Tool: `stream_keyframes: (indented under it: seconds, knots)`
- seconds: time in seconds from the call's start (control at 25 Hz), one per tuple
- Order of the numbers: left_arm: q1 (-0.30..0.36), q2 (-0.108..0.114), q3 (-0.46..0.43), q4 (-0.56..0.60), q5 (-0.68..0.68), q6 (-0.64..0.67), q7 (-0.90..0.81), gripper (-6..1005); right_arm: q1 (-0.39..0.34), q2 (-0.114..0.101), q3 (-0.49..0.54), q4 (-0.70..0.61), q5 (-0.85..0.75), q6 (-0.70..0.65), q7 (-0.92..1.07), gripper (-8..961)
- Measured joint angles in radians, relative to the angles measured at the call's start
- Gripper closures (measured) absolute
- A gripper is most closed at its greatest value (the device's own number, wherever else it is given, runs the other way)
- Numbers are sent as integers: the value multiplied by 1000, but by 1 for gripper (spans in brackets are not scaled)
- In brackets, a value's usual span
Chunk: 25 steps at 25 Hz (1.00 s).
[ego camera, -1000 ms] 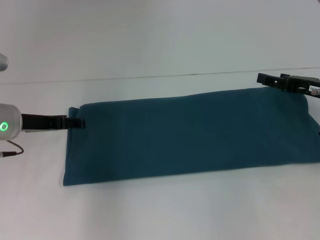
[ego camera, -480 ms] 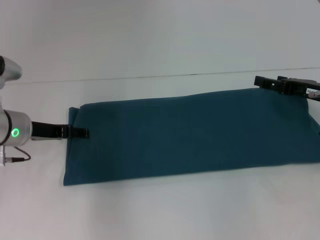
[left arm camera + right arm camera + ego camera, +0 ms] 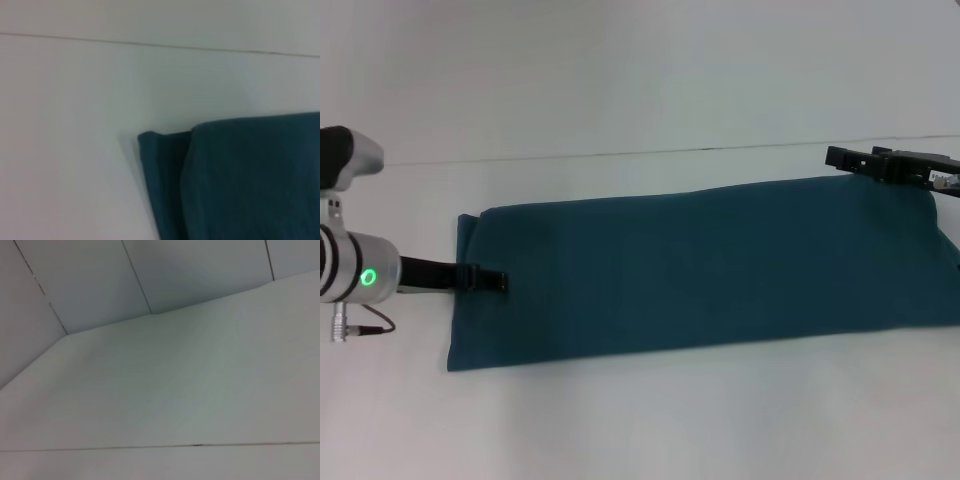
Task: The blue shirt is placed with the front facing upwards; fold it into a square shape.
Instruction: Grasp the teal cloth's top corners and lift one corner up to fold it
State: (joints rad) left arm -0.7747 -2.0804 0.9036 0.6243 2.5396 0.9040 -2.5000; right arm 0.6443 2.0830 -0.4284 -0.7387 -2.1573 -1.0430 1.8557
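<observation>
The blue shirt (image 3: 710,265) lies flat on the white table as a long teal-blue strip running left to right, plain side up; no lettering shows. My left gripper (image 3: 498,282) reaches in low over the strip's left end, just inside its edge. My right gripper (image 3: 835,157) hovers at the strip's far right corner, above the far edge. The left wrist view shows the shirt's layered left corner (image 3: 240,180) on the table. The right wrist view shows only table and wall.
The white table (image 3: 640,420) extends in front of and behind the shirt. Its far edge (image 3: 620,153) meets a pale wall. The shirt's right end runs out of the head view.
My left gripper has lowered toward the table over the shirt's left end. My right gripper has shifted a little left. The shirt has not moved.
</observation>
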Motion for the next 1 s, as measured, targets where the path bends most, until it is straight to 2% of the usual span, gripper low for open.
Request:
stream_keyframes:
  seconds: [0.2,0.32,0.64,0.84,1.0]
  knots:
    - [-10,-14,0,5,-5,11,58,224,2,0,-1,1,0,1,2,80]
    - [-6,-21,-1,25,-8,11,70,290,3,0,-1,8,0,7,3,81]
    - [-4,-24,-8,17,-9,3,86,465,10,-5,-1,41,1,22,0,81]
    - [-2,-26,-8,10,-9,-8,105,675,11,-6,-2,42,1,22,1,82]
    - [-1,-30,-9,8,-9,-18,118,909,10,-4,-2,46,1,20,3,82]
